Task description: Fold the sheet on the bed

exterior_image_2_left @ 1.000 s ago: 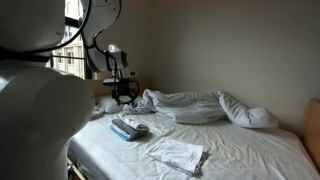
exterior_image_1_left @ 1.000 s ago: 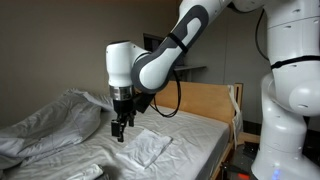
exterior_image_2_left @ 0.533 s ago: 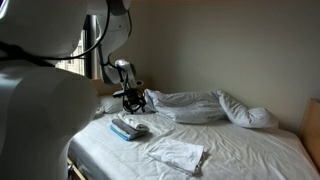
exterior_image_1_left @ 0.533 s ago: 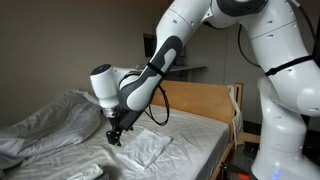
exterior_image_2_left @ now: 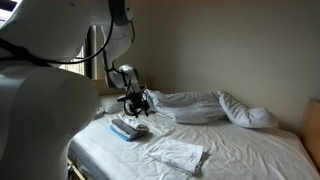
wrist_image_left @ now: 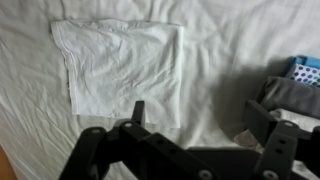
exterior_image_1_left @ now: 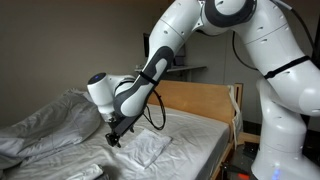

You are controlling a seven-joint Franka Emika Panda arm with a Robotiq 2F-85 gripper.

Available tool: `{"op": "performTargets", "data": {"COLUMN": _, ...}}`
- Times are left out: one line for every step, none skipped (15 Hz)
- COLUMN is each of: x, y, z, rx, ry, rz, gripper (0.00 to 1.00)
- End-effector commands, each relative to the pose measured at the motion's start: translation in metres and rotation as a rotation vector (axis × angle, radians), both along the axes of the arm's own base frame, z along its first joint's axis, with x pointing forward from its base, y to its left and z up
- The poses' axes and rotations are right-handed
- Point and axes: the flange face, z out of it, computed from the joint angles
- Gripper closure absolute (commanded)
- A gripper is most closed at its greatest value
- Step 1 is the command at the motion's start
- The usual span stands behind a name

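Observation:
The sheet (exterior_image_1_left: pixel 147 149) is a small white wrinkled cloth lying flat on the bed (exterior_image_1_left: pixel 190 140), which has a white cover and a wooden headboard (exterior_image_1_left: pixel 200 102). The sheet also shows in an exterior view (exterior_image_2_left: pixel 178 154) and in the wrist view (wrist_image_left: pixel 120 62). My gripper (exterior_image_1_left: pixel 113 137) hangs low over the mattress just beside the sheet, fingers pointing down. In the wrist view the gripper (wrist_image_left: pixel 200 115) is open and empty, with the sheet's near edge under one finger. It also shows in an exterior view (exterior_image_2_left: pixel 134 103).
A rumpled grey-white duvet (exterior_image_1_left: pixel 45 125) lies along the far side (exterior_image_2_left: pixel 195 106), with a pillow (exterior_image_2_left: pixel 250 116) beside it. A small folded pile with a blue item (exterior_image_2_left: pixel 128 128) lies near the gripper, also in the wrist view (wrist_image_left: pixel 300 72). The bed edge (exterior_image_2_left: pixel 85 160) is close.
The arm has swung lower and nearer the mattress, bringing the gripper down beside the sheet. The sheet has not moved.

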Motion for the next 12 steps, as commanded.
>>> {"op": "performTargets", "data": {"x": 0.000, "y": 0.003, "z": -0.004, "rx": -0.007, "ry": 0.001, "rz": 0.006, "gripper": 0.00}}
{"op": "performTargets", "data": {"x": 0.003, "y": 0.003, "z": -0.011, "rx": -0.012, "ry": 0.000, "rz": 0.008, "gripper": 0.00}}
{"op": "performTargets", "data": {"x": 0.004, "y": -0.001, "z": -0.016, "rx": -0.020, "ry": -0.006, "rz": 0.006, "gripper": 0.00}}
{"op": "performTargets", "data": {"x": 0.006, "y": -0.008, "z": -0.023, "rx": -0.038, "ry": 0.000, "rz": 0.003, "gripper": 0.00}}
{"op": "performTargets", "data": {"x": 0.012, "y": -0.008, "z": -0.029, "rx": -0.049, "ry": -0.002, "rz": 0.007, "gripper": 0.00}}
{"op": "performTargets", "data": {"x": 0.017, "y": -0.012, "z": -0.034, "rx": -0.057, "ry": -0.010, "rz": 0.008, "gripper": 0.00}}
{"op": "performTargets", "data": {"x": 0.023, "y": -0.014, "z": -0.041, "rx": -0.073, "ry": -0.009, "rz": 0.011, "gripper": 0.00}}
{"op": "performTargets", "data": {"x": 0.029, "y": -0.016, "z": -0.050, "rx": -0.086, "ry": -0.012, "rz": 0.017, "gripper": 0.00}}
{"op": "performTargets", "data": {"x": 0.034, "y": -0.021, "z": -0.058, "rx": -0.094, "ry": -0.018, "rz": 0.022, "gripper": 0.00}}
{"op": "performTargets", "data": {"x": 0.041, "y": -0.023, "z": -0.068, "rx": -0.105, "ry": -0.023, "rz": 0.023, "gripper": 0.00}}
{"op": "performTargets", "data": {"x": 0.047, "y": -0.025, "z": -0.078, "rx": -0.115, "ry": -0.030, "rz": 0.029, "gripper": 0.00}}
{"op": "performTargets", "data": {"x": 0.052, "y": -0.026, "z": -0.088, "rx": -0.120, "ry": -0.033, "rz": 0.033, "gripper": 0.00}}
